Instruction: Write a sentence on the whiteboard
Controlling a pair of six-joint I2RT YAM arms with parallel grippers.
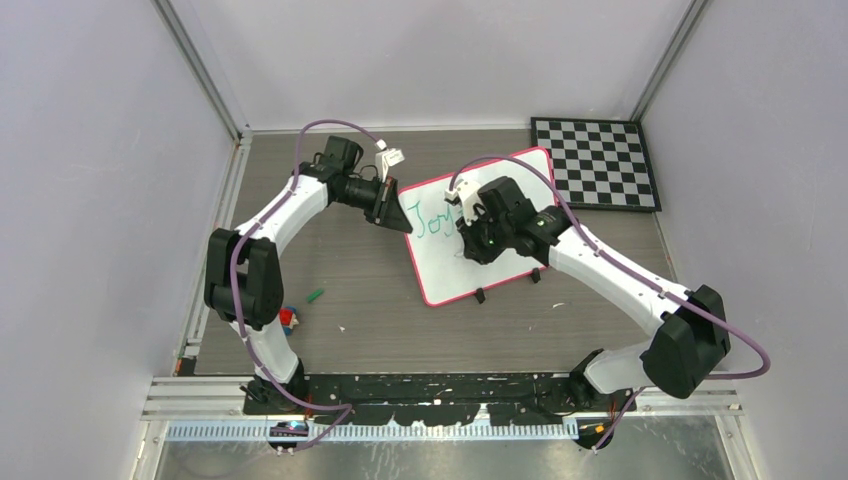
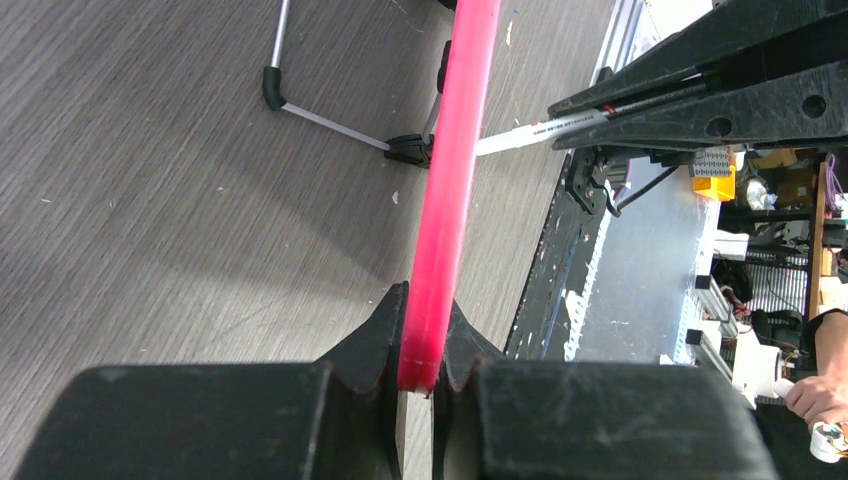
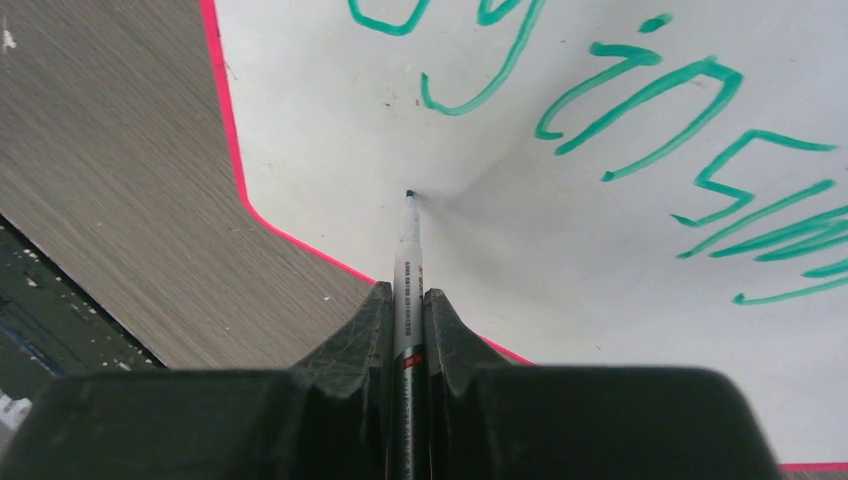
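The whiteboard (image 1: 505, 268) lies tilted on the table, with its pink-red rim (image 2: 452, 170) seen edge-on in the left wrist view. My left gripper (image 1: 398, 217) is shut on the rim at the board's left edge (image 2: 425, 350). My right gripper (image 1: 468, 243) is shut on a marker (image 3: 408, 262), also visible in the left wrist view (image 2: 530, 133). Its tip meets its own shadow on the white surface (image 3: 560, 260), below the writing. The green lettering (image 3: 640, 90) reads "Joy in" followed by a partly cut-off word. "Joy" shows in the top view (image 1: 432, 222); my right arm hides the rest.
A black-and-white checkered board (image 1: 595, 162) lies at the back right. Two black clips (image 1: 479, 295) (image 1: 535, 275) sit on the whiteboard's near edge. A green cap (image 1: 315, 296) and a small red and blue object (image 1: 288, 319) lie on the table near the left arm.
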